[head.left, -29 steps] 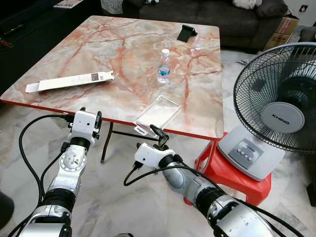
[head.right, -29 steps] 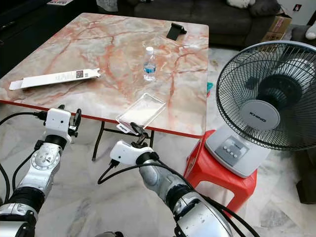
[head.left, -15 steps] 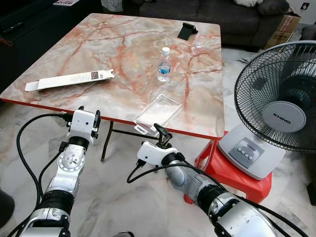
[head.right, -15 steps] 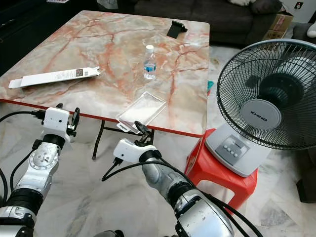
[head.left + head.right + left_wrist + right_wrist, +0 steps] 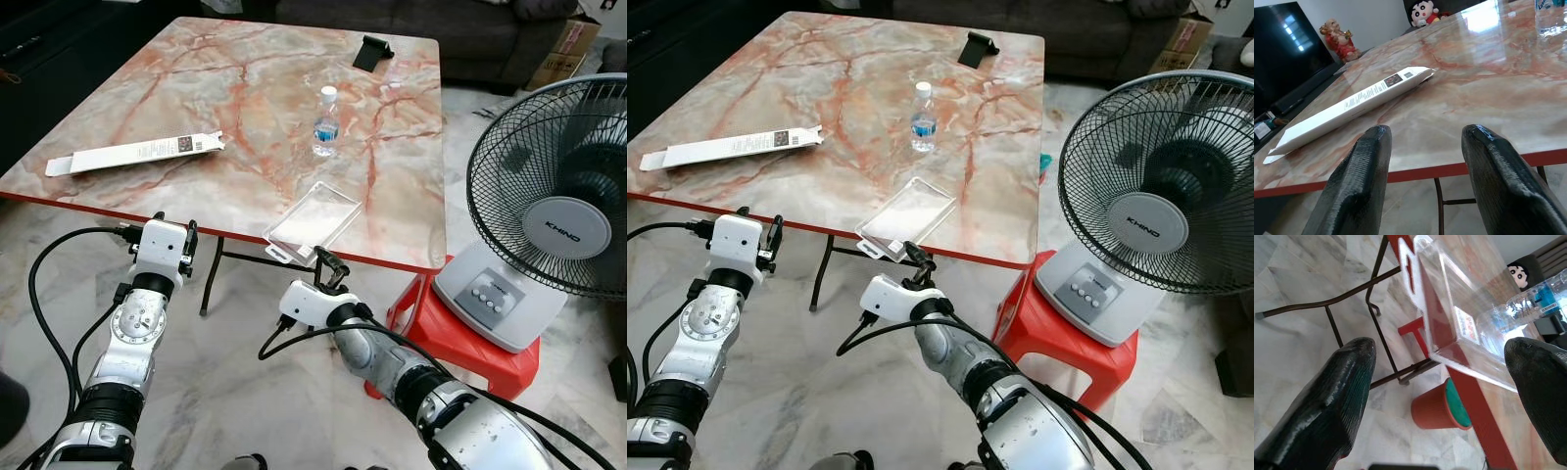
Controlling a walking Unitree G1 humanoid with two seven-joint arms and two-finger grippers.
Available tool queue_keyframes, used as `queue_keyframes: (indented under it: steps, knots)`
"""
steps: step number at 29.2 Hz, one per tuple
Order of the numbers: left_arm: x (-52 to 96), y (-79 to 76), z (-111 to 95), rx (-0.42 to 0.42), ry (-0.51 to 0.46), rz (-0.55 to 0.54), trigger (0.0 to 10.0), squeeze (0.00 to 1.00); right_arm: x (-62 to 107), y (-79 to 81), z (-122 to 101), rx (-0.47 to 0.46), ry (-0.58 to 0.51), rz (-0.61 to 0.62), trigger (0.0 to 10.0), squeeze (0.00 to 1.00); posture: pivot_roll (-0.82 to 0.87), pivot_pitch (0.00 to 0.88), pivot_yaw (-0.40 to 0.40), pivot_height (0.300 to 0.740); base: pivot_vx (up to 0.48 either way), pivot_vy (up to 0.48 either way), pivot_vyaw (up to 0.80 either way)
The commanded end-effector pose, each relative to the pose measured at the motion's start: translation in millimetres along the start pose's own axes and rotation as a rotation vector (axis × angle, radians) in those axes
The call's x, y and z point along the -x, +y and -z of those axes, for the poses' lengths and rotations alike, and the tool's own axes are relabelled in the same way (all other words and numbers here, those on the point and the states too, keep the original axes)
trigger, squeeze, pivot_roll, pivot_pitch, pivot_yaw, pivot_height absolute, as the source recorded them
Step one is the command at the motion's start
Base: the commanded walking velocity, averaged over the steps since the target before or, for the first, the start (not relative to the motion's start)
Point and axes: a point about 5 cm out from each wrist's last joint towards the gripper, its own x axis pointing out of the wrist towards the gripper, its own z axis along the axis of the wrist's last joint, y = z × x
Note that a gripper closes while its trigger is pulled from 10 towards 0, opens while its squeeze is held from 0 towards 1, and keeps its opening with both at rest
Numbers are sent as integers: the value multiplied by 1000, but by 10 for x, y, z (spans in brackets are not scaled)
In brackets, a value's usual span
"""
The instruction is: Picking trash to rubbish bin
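Clear plastic rectangular packaging (image 5: pixel 313 214) is lying at the centre of the frame, overhanging the near edge of the red-rimmed marble table (image 5: pixel 255 108). Just below it, the right gripper (image 5: pixel 329 265) is hovering with fingers spread apart. At lower left, the left gripper (image 5: pixel 1425 142) is also gaping, facing a long white cardboard box (image 5: pixel 134 155).

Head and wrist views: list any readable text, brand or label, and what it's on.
"KHIND": grey hub of the standing fan.
Long white carton on the marble table: printed lines and a dark code patch, too small to read.
Water bottle: blue label, blurred, unreadable.
Clear plastic box at the table edge: small sticker, unreadable.
Nothing else legible.
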Motion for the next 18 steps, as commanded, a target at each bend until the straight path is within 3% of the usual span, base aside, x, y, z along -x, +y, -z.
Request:
queue_keyframes:
  steps: [1,17,18]
  knots:
    - [27,46,-4,-32,3,10,10000,0,-33,-45,-29,-11,8,24,10000,0,233,183,-17,740,0,0,0]
    - [31,76,-54,-49,-2,4,10000,0,-107,-188,-86,-1,-1,69,10000,0,242,181,-17,740,0,0,0]
    - [32,77,-55,-50,-2,4,10000,0,-106,-190,-83,0,-1,70,9059,0,242,181,-17,740,0,0,0]
